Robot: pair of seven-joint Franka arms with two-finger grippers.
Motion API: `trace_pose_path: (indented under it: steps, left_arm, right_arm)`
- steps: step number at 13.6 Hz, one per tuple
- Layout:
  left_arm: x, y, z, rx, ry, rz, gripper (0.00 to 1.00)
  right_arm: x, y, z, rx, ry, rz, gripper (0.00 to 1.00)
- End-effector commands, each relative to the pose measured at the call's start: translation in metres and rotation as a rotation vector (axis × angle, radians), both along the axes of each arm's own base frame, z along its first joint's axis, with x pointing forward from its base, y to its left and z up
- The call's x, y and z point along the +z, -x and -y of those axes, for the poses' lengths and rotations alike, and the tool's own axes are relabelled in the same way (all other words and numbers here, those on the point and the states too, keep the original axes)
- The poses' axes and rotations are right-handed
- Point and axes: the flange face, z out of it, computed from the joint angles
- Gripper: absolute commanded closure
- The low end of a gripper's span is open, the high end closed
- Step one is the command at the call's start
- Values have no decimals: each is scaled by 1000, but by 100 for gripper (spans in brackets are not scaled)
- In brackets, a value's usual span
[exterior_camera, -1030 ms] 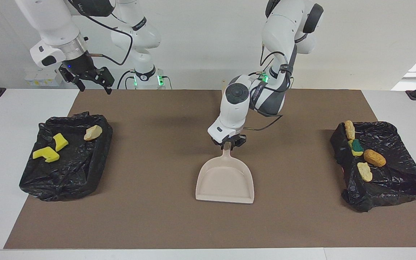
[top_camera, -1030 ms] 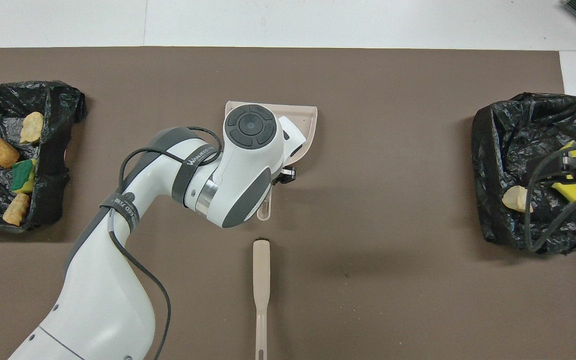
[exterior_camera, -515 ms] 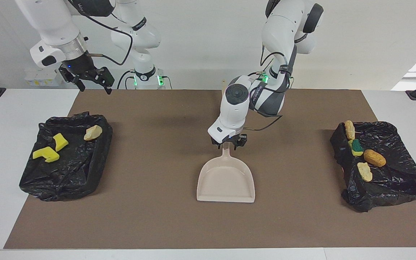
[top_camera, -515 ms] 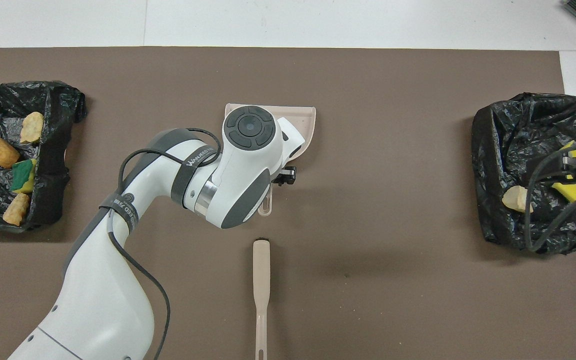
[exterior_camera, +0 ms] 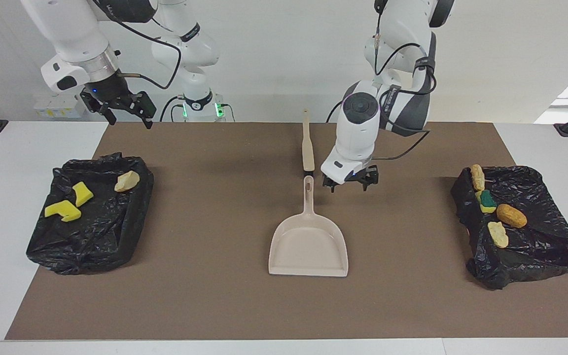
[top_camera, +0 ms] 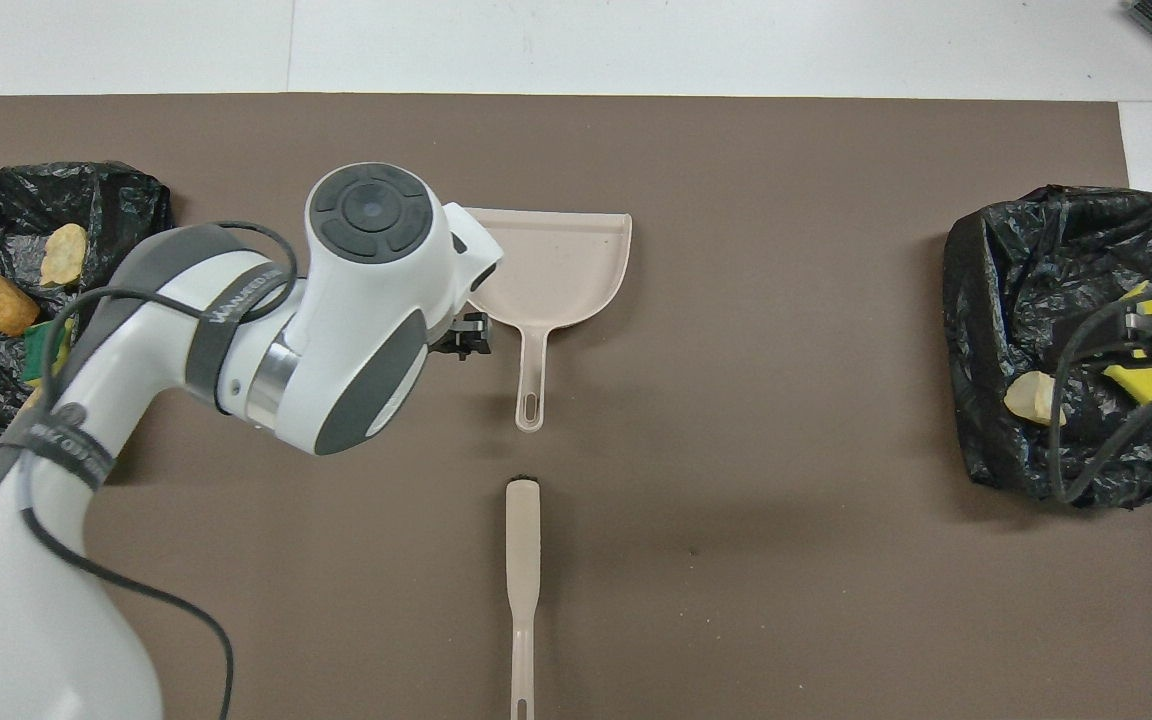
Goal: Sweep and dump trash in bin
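Observation:
The beige dustpan (exterior_camera: 308, 246) (top_camera: 556, 265) lies flat mid-mat with nothing in it, its handle toward the robots. My left gripper (exterior_camera: 350, 183) hangs open and holds nothing, just beside that handle toward the left arm's end. The brush (exterior_camera: 307, 148) (top_camera: 522, 560) lies nearer to the robots, in line with the handle. Trash sits in two black-lined bins. Yellow sponge chunks (exterior_camera: 62, 211) and a bread lump (exterior_camera: 126, 181) are in the bin (exterior_camera: 91, 236) at the right arm's end. Bread lumps (exterior_camera: 511, 215) and a green-yellow sponge (exterior_camera: 486, 201) are in the other bin (exterior_camera: 545, 236). My right gripper (exterior_camera: 131, 118) waits open, raised by its bin.
The brown mat (exterior_camera: 205, 296) covers most of the white table. The two bins stand at its ends, and the dustpan and brush lie along its middle. The right arm's cable hangs over its bin (top_camera: 1066, 250) in the overhead view.
My left gripper opened and let go of the dustpan's handle, then rose and moved toward the left arm's end. The dustpan stays flat. The right arm has not moved.

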Motion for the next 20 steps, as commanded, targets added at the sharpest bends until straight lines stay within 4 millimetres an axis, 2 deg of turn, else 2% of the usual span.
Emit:
trace_pose_path:
  steps: [1, 4, 7, 9, 12, 14, 16, 20]
  left_arm:
    - [29, 24, -63, -10, -6, 24, 0]
    - [82, 35, -127, -122, 5, 41, 0]
    - [122, 42, -164, -68, 16, 80, 0]
    - [159, 46, -192, -37, 21, 112, 0]
    - [216, 50, -220, -67, 23, 99, 0]
    - [237, 49, -238, -64, 72, 105, 0]
    - [236, 43, -256, -27, 95, 73, 0]
    - [243, 39, -256, -64, 111, 78, 0]
  right_arm:
    - [2, 4, 0, 3, -17, 21, 0]
    - [2, 4, 1, 1, -17, 21, 0]
    - [2, 4, 1, 1, -17, 21, 0]
    - [2, 4, 0, 3, -17, 21, 0]
    - [2, 4, 0, 3, -17, 21, 0]
    - [2, 4, 0, 3, -17, 21, 0]
    - [2, 4, 0, 3, -17, 21, 0]
    - [2, 4, 1, 1, -17, 21, 0]
